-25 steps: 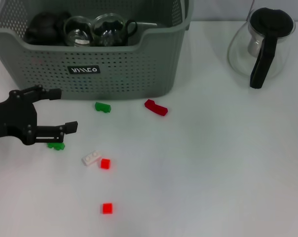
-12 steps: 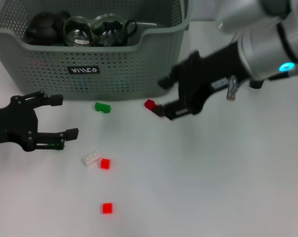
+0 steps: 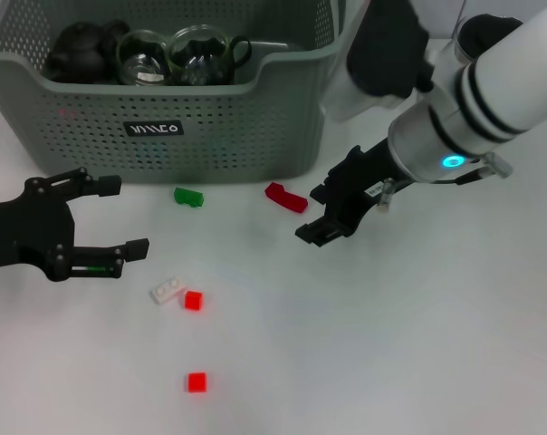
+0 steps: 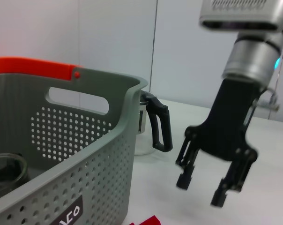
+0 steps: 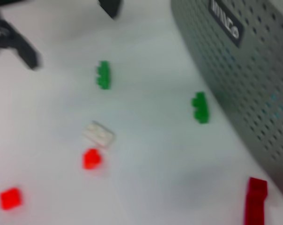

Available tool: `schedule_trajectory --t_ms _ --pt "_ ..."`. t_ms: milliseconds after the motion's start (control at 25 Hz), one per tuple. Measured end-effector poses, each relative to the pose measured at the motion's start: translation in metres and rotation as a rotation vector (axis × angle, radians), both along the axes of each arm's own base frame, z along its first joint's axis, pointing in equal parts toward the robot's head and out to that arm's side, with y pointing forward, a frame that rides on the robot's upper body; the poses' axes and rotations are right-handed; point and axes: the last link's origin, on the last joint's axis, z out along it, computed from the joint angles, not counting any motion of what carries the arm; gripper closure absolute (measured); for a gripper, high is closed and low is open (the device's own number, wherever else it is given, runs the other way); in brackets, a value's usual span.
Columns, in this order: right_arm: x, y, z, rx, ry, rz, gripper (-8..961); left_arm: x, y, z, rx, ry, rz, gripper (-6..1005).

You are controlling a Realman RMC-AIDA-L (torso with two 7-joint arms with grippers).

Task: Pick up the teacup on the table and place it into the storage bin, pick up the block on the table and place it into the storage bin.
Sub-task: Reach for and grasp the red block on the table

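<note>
Two grippers gaping empty, right gripper (image 3: 323, 210) now hanging beside dark red block (image 3: 286, 197), having backed off it, left gripper (image 3: 110, 217) idling, second green block (image 5: 103, 74) showing only in right wrist view, storage bin (image 3: 255, 127) behind.

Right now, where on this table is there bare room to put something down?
The widest bare table lies right of the lone red block, nearer than the right gripper. It is crowded just right of the left gripper, where small blocks lie scattered.
</note>
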Motion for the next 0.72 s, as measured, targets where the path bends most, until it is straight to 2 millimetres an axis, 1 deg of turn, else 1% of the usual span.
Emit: schedule_trajectory --t_ms 160,400,560,720 --pt "0.011 0.008 -0.014 0.048 -0.019 0.018 328 0.001 0.000 -0.001 -0.001 -0.003 -0.001 49" --pt "0.021 0.014 -0.029 0.085 -0.040 0.021 327 0.001 -0.001 -0.004 -0.007 -0.012 0.001 48" --pt "0.022 0.016 -0.035 0.108 -0.022 0.016 327 0.001 -0.001 -0.004 -0.007 -0.013 0.001 48" --pt "0.022 0.019 -0.038 0.136 0.001 0.011 329 0.002 0.000 -0.004 -0.007 -0.013 -0.001 49"
